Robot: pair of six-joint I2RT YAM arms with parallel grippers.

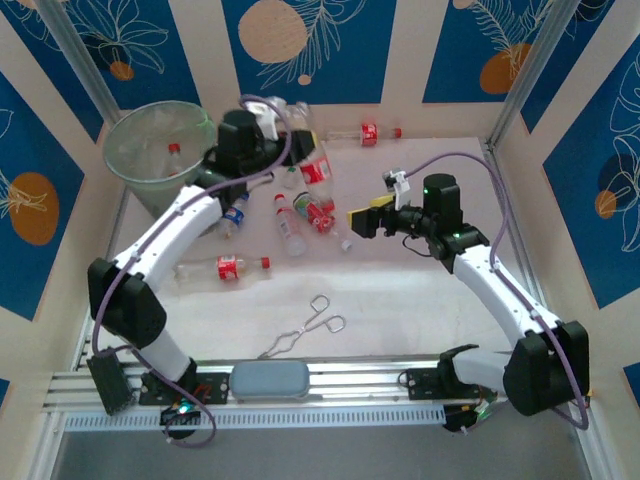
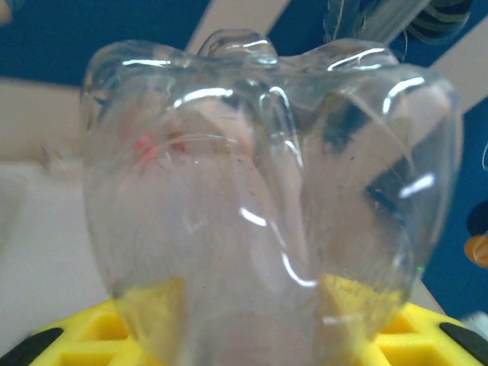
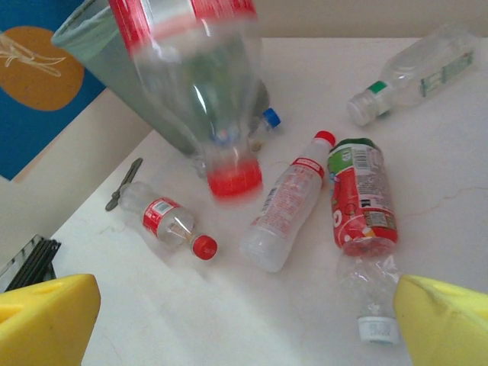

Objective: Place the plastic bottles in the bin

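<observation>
**Mira:** What did the left tool (image 2: 244, 347) have?

**Tom:** A clear bottle (image 2: 259, 191), base towards the wrist camera. Yellow pads (image 2: 84, 347) showed at both sides of it, so I judged the tool clenched on it. From above, that arm reached just right of the bin (image 1: 125, 170), not over its mouth.

**Mira:** And the right tool (image 3: 248, 324)?

**Tom:** Released, fingers wide apart with nothing between them. It hung above loose bottles on the worktop (image 1: 420, 300): a white-labelled bottle (image 3: 286, 202), a red-labelled bottle (image 3: 358, 198) beside it, and a small bottle (image 3: 171, 225) nearer the bin.

**Mira:** How should the drop have gone?

**Tom:** As I judged it, carry the bottle left until it sat squarely over the opening, clear of the rim, and only then let go. A smooth rounded base can slip, so it wanted a firm grip and a gentle swing, with the right arm held back.

**Mira:** What couldn't you make out?

**Tom:** The bottle hid the left fingertips, and its own neck and cap. A blurred bottle (image 3: 206, 84) hung cap-down before the bin in the right wrist view. I couldn't tell what held it, or whether it was the same one. The bin's hazy wall showed one red cap (image 1: 173, 148) inside, and little else.
</observation>
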